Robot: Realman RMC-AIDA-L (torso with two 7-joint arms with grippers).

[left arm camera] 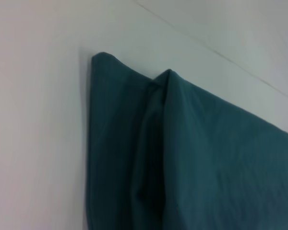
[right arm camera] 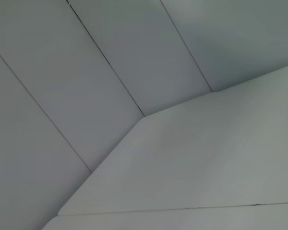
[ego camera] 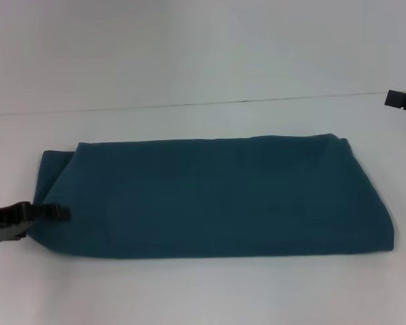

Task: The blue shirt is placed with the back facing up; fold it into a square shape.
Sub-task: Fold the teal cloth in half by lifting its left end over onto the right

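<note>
One long band: the blue shirt point(ego camera: 216, 200) lies across the white table point(ego camera: 203, 291). Your left gripper point(ego camera: 54, 214) meets its left end, jaw state unclear; the right gripper point(ego camera: 400, 100) idles far off. Next, likely fold end over end.

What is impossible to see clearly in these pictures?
- Left gripper, head view: body cut by the frame edge; its fingertips at the shirt are unclear.
- Right gripper, head view: mostly cut off.
- Shirt, left wrist view: only one corner shows.
- Right wrist view: no shirt.
</note>
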